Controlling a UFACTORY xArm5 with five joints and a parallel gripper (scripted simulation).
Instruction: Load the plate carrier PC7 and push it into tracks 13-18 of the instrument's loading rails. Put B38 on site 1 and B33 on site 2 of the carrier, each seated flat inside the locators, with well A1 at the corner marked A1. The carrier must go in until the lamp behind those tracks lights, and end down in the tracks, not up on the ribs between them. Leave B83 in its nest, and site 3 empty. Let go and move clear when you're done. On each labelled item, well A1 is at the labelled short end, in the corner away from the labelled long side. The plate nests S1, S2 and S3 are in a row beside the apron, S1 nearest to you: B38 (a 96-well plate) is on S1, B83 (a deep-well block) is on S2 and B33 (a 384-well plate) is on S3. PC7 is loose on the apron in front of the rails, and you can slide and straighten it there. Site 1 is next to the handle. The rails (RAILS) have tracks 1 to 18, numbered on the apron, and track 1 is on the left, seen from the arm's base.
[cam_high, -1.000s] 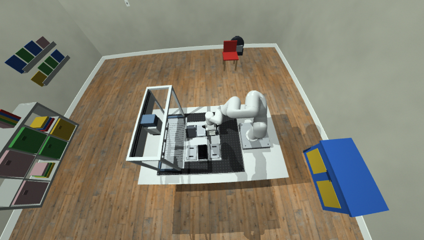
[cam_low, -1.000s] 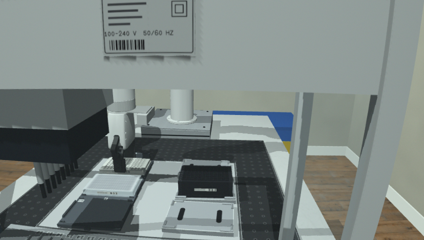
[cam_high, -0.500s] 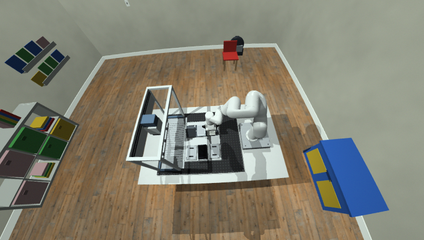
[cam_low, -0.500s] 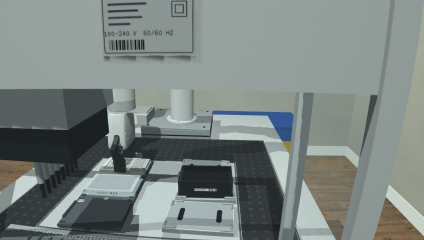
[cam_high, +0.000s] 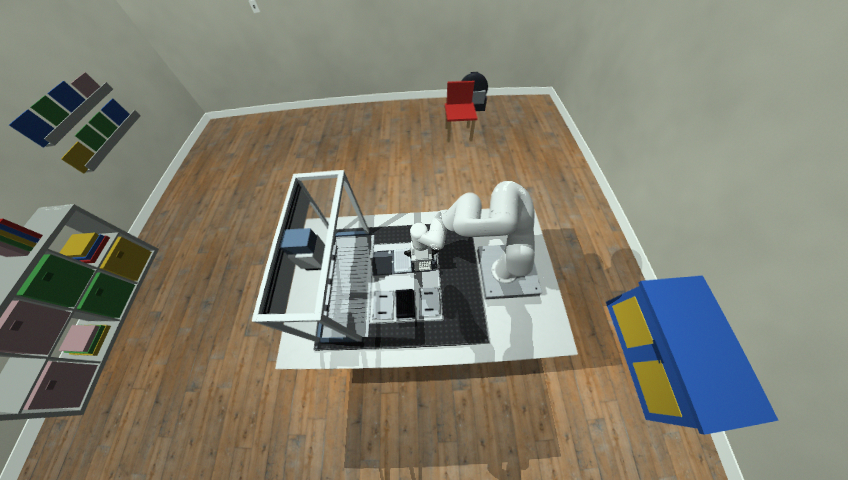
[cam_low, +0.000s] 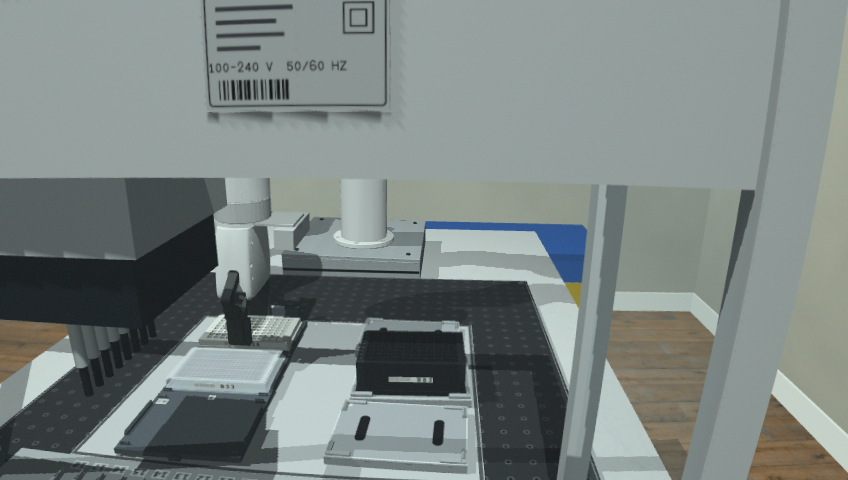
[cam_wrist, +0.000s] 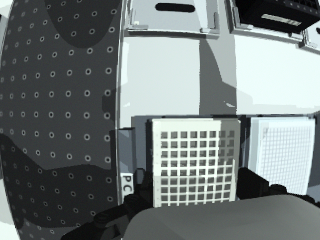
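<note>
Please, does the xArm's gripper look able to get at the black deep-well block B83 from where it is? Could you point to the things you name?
Probably yes, after rising first: the open gripper (cam_high: 423, 258) (cam_low: 246, 330) (cam_wrist: 196, 184) is down around B38 (cam_high: 423, 265) (cam_low: 270, 327) (cam_wrist: 195, 150). Nothing visible stands over B83 (cam_high: 405, 303) (cam_low: 410, 362) (cam_wrist: 275, 11), and the arm seems to have enough reach.

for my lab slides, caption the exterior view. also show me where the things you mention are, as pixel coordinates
Open gripper (cam_high: 423, 256) (cam_low: 239, 339) around B38 (cam_high: 423, 265) (cam_low: 270, 330) (cam_wrist: 195, 162), beside B33 (cam_high: 402, 260) (cam_low: 226, 366) (cam_wrist: 282, 152) on the carrier (cam_high: 382, 262) (cam_low: 202, 425) (cam_wrist: 127, 155); B83 (cam_high: 405, 303) (cam_low: 410, 362) (cam_wrist: 275, 14) in its nest
</note>
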